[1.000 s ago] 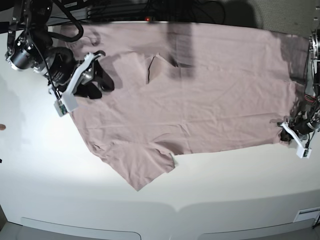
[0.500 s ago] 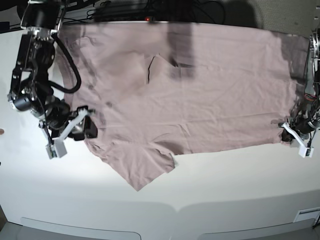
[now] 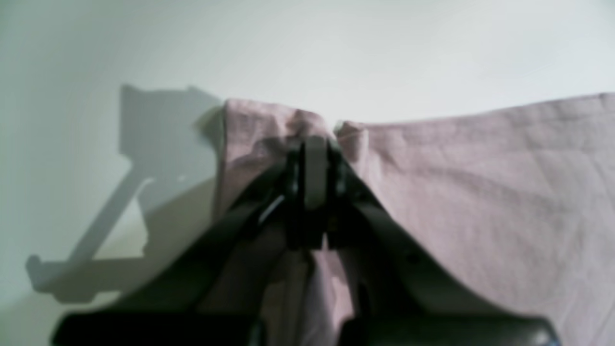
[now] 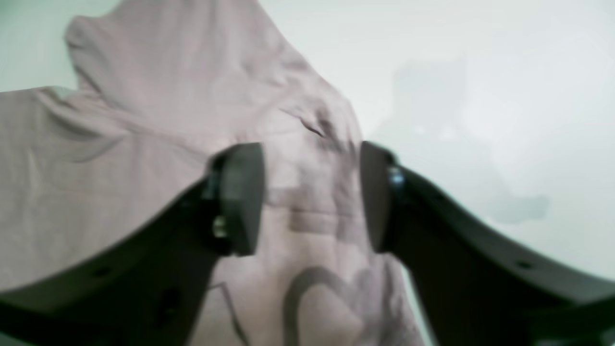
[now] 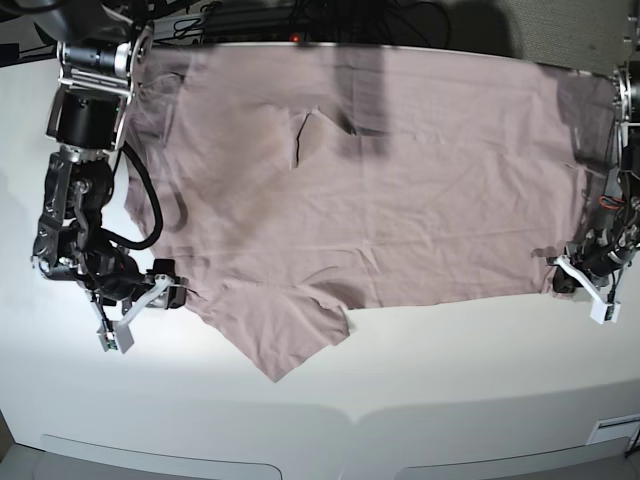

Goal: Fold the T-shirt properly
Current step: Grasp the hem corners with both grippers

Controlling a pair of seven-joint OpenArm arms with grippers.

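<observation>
Now | 1 T-shirt (image 5: pixel 400 170) flat | L end effector (image 3: pixel 312 144) clamped on hem | R end effector (image 4: pixel 312 192) apart

T-shirt (image 5: pixel 400 180) flat on white table (image 5: pixel 420 380)

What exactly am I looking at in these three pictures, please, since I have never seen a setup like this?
This is a two-armed robot working at a white table. One picture looks down from overhead; the other two come from cameras on each wrist. A pink T-shirt lies spread out on the table. The left gripper has its fingers pinched shut on the shirt's hem corner. The right gripper is at the shirt's other end by a sleeve, with its fingers open over the cloth, holding nothing yet.
</observation>
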